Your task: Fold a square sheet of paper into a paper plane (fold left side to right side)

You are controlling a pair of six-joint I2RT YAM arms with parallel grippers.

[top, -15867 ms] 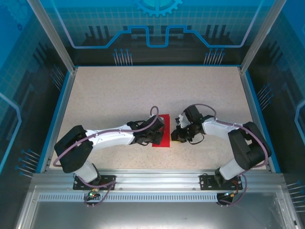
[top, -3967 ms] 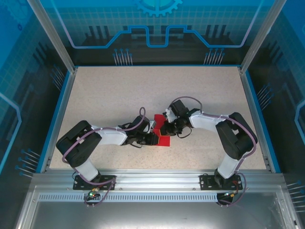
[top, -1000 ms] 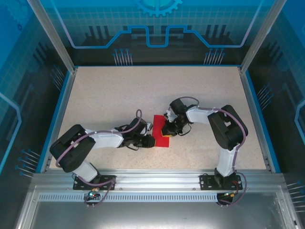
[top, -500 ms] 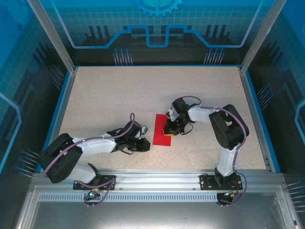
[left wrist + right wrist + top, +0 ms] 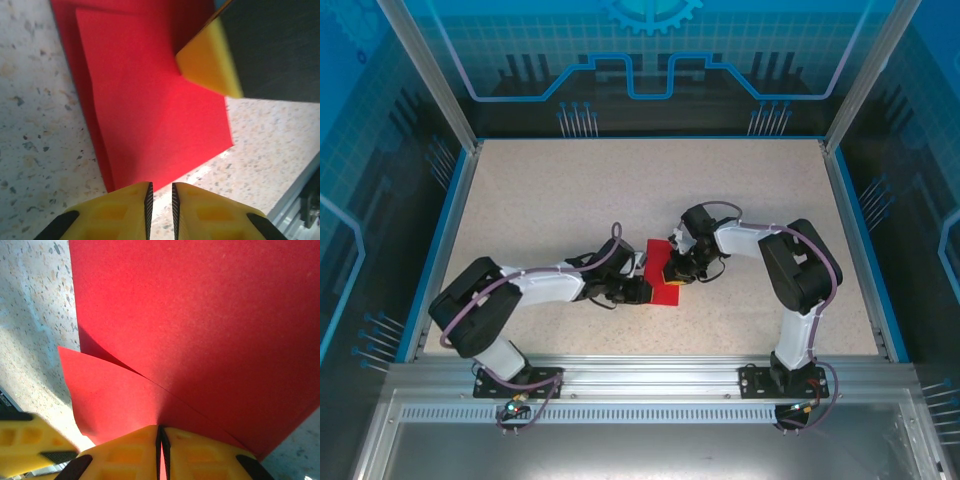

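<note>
The red paper [image 5: 663, 283] lies folded in layers at the table's middle; no yellow face shows. In the left wrist view the paper [image 5: 150, 100] has an upper flap set slightly in from the lower layer's left edge. My left gripper [image 5: 637, 290] sits at the paper's near-left edge, its fingertips [image 5: 160, 192] a narrow gap apart over bare table, just short of the paper. My right gripper [image 5: 674, 272] is shut, tips [image 5: 161, 432] pressed down on the paper [image 5: 200, 315] beside a lifted flap. Its yellow finger [image 5: 210, 62] rests on the sheet.
The speckled tabletop [image 5: 620, 190] is bounded by a blue rim [image 5: 452, 215] and an aluminium rail [image 5: 640, 370] at the near edge. Both forearms converge on the paper from either side. My left finger [image 5: 20, 440] shows at the lower left of the right wrist view.
My left gripper, pulled back to the left half a second ago, has swung right again to the paper's edge. The right gripper has moved across and down onto the paper.
</note>
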